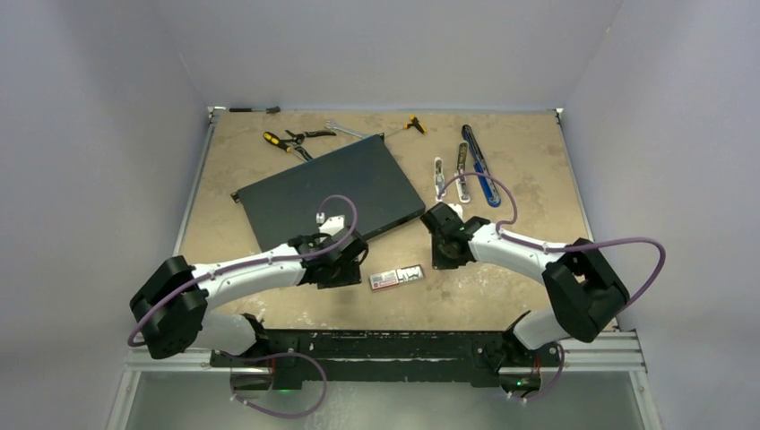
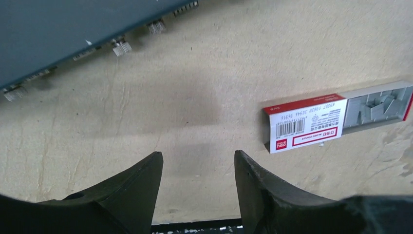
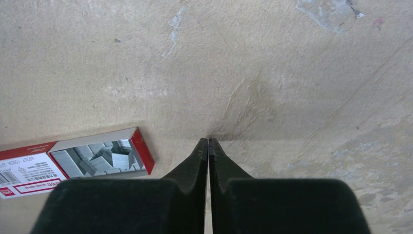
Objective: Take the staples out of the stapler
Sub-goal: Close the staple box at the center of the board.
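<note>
We see the left gripper (image 2: 197, 156) with its jaws spread and nothing between them, low over the bare beige tabletop (image 2: 204, 73). The right gripper (image 3: 208, 141) has its jaws pressed together, the tips at or just above the tabletop; we can make out nothing pinched between them. Between the two grippers lies a small red-and-white box (image 1: 396, 278), its tray slid partly out. In the tray sit grey staples (image 3: 97, 158) in short joined strips, some lying flat and some tilted across each other. The left wrist view shows the box to the right of the left gripper, well clear of its fingers; the right wrist view shows it off to the left, apart from the closed tips. A dark flat device (image 1: 332, 193) with ports along its near edge lies behind the left arm. At the back right lie three long narrow tools (image 1: 462, 172), one of them blue; we cannot tell from here which is a stapler
</note>
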`<state>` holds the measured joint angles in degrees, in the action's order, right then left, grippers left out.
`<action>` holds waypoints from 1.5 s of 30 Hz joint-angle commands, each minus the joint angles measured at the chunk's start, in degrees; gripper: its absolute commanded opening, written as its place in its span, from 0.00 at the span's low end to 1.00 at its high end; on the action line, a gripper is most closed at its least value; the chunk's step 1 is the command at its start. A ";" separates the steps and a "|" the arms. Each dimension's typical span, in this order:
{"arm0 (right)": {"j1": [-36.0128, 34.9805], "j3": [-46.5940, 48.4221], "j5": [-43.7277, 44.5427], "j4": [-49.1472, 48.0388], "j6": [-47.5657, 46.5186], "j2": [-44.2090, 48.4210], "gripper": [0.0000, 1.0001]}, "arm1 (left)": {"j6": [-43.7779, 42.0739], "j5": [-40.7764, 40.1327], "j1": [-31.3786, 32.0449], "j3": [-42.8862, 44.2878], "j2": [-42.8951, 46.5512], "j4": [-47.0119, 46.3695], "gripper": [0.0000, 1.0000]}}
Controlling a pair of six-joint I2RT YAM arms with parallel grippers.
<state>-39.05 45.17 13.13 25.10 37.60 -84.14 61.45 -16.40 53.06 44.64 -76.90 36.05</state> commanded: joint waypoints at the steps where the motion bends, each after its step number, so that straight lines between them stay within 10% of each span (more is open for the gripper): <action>1: 0.20 2.39 -2.25 -1.53 -2.12 -1.41 0.01 | -0.50 3.07 1.27 -1.70 -0.47 -2.46 0.53; 45: 0.20 0.38 -12.64 -6.03 -7.50 -3.23 0.00 | 5.26 0.40 2.89 -1.13 -12.61 -9.61 0.45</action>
<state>-38.98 45.71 1.67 19.11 31.00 -87.05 65.98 -16.43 55.57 44.80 -86.54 25.98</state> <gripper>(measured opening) 0.004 0.458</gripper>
